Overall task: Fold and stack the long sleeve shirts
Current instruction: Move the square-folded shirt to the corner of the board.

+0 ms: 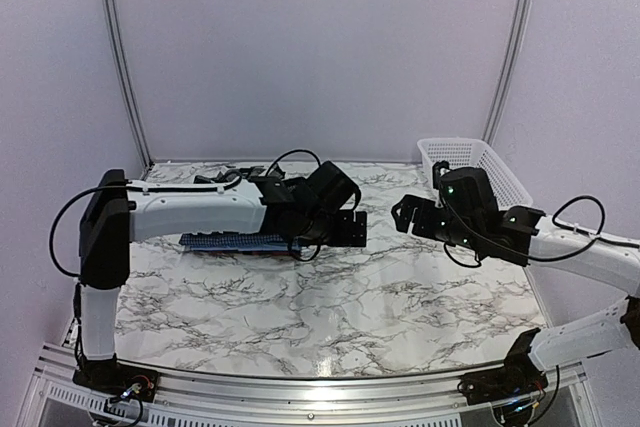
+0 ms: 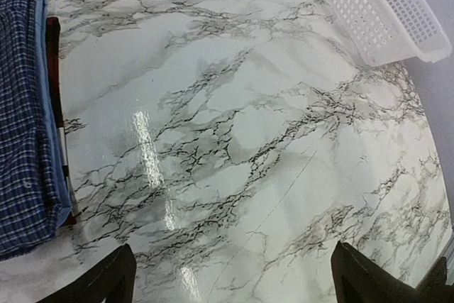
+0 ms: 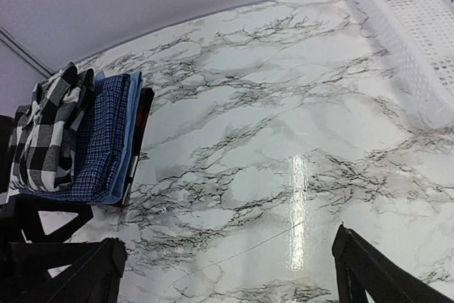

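Left gripper (image 2: 234,264): mid-table, jaws wide, nothing between them.
Right gripper (image 3: 230,246): facing it, jaws equally wide, empty.
Stack of shirts (image 1: 230,242): left half of the table (image 1: 330,307), just left of the left jaws and outside them, well apart from the right jaws. Overhead it is largely hidden under the left arm; its long axis runs parallel to the near edge. The right wrist view alone shows the black-and-white checked shirt (image 3: 50,129) topmost, on the dark blue checked shirt (image 3: 99,140). Collar direction indiscernible.
Basket (image 1: 475,159): far right corner.
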